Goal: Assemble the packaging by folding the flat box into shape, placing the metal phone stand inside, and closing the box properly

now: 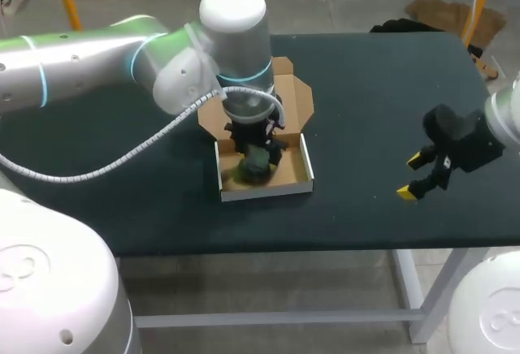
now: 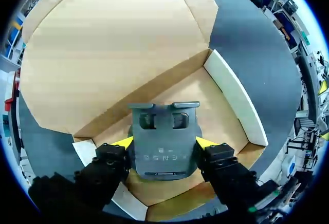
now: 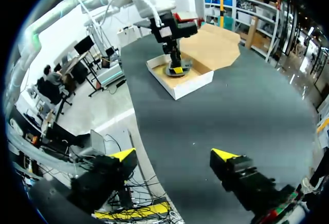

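Note:
A folded cardboard box (image 1: pixel 305 177) with white outer walls and its lid (image 1: pixel 294 98) laid open behind sits mid-table. My left gripper (image 1: pixel 256 155) reaches down into the box, shut on the grey metal phone stand (image 2: pixel 164 147); its yellow tips press the stand's two sides just above the box floor (image 2: pixel 216 100). In the right wrist view the box (image 3: pixel 180 77) and the left gripper (image 3: pixel 175 64) lie far ahead. My right gripper (image 1: pixel 413 177) hangs open over the table's right part, with nothing between its fingers (image 3: pixel 226 157).
The dark table (image 1: pixel 366 86) stretches bare between the box and my right gripper. Its front edge (image 1: pixel 325 244) runs close below the box. The left arm's white cable (image 1: pixel 122 163) loops over the table's left part.

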Robot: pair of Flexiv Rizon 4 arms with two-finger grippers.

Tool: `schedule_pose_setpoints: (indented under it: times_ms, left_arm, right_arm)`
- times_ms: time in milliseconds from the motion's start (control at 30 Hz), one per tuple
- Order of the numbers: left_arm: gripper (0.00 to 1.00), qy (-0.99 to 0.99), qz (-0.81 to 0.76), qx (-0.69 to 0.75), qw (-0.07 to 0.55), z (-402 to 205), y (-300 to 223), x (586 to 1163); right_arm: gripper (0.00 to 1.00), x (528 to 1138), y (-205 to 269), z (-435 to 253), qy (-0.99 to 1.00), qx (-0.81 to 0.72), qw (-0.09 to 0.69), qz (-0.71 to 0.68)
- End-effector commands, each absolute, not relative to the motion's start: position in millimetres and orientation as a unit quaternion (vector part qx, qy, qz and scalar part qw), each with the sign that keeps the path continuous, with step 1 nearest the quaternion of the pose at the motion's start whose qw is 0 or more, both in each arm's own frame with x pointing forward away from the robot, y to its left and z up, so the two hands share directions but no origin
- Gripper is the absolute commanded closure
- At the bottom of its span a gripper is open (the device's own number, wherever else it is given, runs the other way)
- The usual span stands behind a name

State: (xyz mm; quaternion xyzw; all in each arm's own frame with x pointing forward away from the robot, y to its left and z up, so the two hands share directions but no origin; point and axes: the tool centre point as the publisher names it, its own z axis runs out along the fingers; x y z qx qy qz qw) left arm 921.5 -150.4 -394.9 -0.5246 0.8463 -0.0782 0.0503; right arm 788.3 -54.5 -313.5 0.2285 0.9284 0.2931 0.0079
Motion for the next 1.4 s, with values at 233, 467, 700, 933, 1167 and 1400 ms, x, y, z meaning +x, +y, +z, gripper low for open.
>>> schedule_pose_setpoints:
  times_ms: [233,467,700,933,1167,1400]
  left_arm:
    - [0.0,0.837,-0.07,-0.538,0.065,-398,-154,920]
    - [0.0,0.829,-0.072,-0.55,0.067,-388,-151,916]
    - [0.0,0.805,-0.065,-0.585,0.07,-372,-148,911]
    - [0.0,0.775,-0.067,-0.625,0.063,-355,-147,905]
    - [0.0,0.756,-0.068,-0.649,0.045,-342,-148,899]
    - [0.0,0.756,-0.068,-0.649,0.045,-342,-148,899]
  right_arm:
    - [0.0,788,-56,-312,0.928,0.228,0.007,0.294]
    - [0.0,788,-56,-312,0.928,0.228,0.007,0.294]
    - [0.0,788,-56,-312,0.928,0.228,0.007,0.294]
    - [0.0,788,-56,-312,0.928,0.228,0.007,0.294]
    - [0.0,788,-56,-312,0.928,0.228,0.007,0.294]
    - [0.0,788,-56,-312,0.928,0.228,0.007,0.294]
